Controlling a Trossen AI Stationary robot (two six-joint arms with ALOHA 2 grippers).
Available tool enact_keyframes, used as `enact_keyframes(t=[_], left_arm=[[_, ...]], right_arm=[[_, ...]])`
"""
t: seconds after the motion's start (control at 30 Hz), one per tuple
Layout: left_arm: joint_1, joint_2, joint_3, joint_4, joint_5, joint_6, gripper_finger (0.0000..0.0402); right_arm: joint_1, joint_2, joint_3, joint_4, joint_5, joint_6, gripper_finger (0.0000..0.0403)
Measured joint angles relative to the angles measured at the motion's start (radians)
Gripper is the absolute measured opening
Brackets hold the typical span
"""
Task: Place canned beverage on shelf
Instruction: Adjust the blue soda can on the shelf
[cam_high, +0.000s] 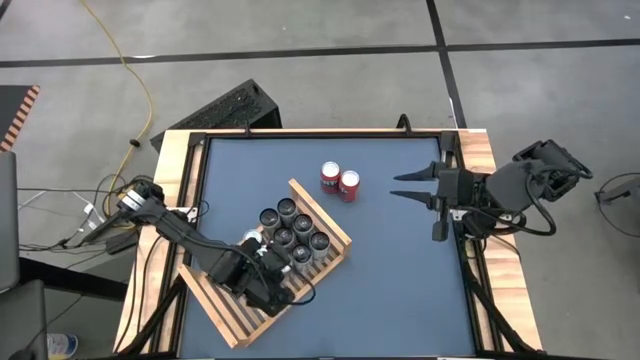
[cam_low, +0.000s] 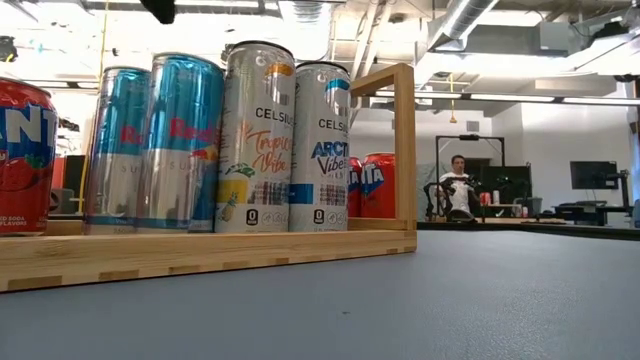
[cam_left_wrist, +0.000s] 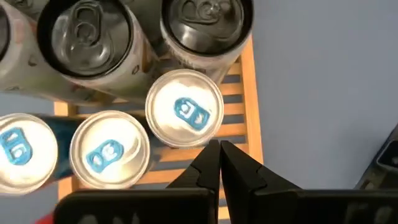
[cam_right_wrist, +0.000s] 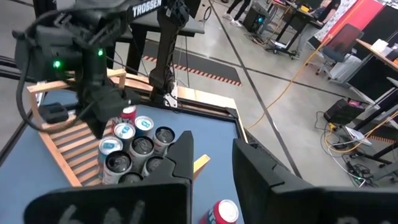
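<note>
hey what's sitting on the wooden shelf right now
A cluster of upright cans stands on the slatted shelf, at its end nearer the two red cans on the mat. The left arm is over the shelf's middle, and bare slats show at the other end.

I see the shelf (cam_high: 325, 225), a flat light-wood rack with parallel slats and a raised frame, lying turned at an angle on the blue table, left of centre. At its far-right end a cluster of slim cans (cam_high: 295, 232) stands upright, packed touching one another. Two short red cans (cam_high: 340, 181) stand upright on the table just beyond the shelf's far corner, touching each other.
</note>
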Motion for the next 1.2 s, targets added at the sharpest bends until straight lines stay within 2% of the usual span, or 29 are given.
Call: enact_keyframes(t=[0.13,0.27,0.47,0.6,0.73,0.97,1.07,1.2], left_arm=[[-0.007,0.0,0.026,-0.021,-0.006,-0.015,0.0],[-0.036,-0.001,0.056,0.001,-0.087,0.011,0.0],[-0.072,0.003,0.055,0.074,-0.168,0.234,0.001],[-0.078,0.007,0.055,0.128,-0.15,0.356,0.0052],[-0.072,0.006,0.055,0.133,-0.102,0.428,0.0115],[-0.008,0.006,0.043,0.068,-0.054,0.392,0.0221],[0.025,0.006,0.038,0.043,-0.036,0.406,0.0246],[0.057,0.006,0.039,0.043,-0.007,0.458,0.0258]], right_arm=[[0.0,0.0,0.0,-0.012,0.0,0.001,0.0085],[0.0,0.0,0.0,-0.013,0.0,0.001,0.0085],[0.0,0.0,0.001,-0.019,-0.03,0.001,0.0086],[0.0,0.0,0.001,-0.046,-0.099,0.001,0.0094],[0.0,0.0,0.001,-0.079,-0.109,0.014,0.0107],[0.0,0.0,0.001,-0.13,-0.108,0.021,0.0118],[0.0,0.0,0.001,-0.145,-0.108,0.021,0.0118],[0.0,0.0,0.001,-0.169,-0.108,0.021,0.0118]])
